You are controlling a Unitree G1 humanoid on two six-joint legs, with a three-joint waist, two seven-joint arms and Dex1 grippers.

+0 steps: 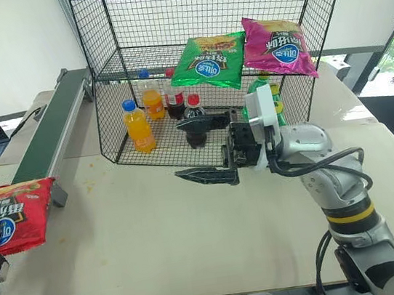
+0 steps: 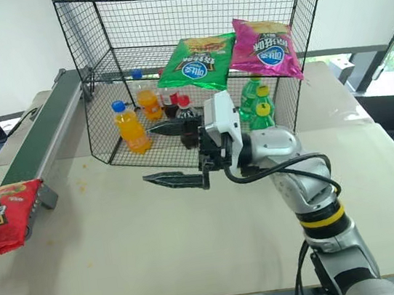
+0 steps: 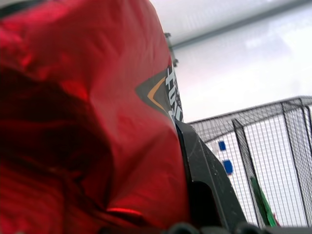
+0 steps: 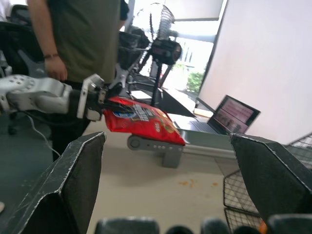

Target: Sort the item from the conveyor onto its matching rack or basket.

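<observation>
Clamped tight in the left gripper (image 4: 100, 105) at lower left of frame, the red chip bag (image 1: 10, 215), lifted off the near end of the conveyor (image 1: 45, 139), likely bound for the middle shelf (image 1: 140, 58). Mid-frame, right gripper (image 1: 206, 150) spread wide, empty, hovering before the cage.

Left tool (image 4: 105, 100) clamped, arm far left; right tool (image 1: 208, 149) agape, pointing left.
</observation>
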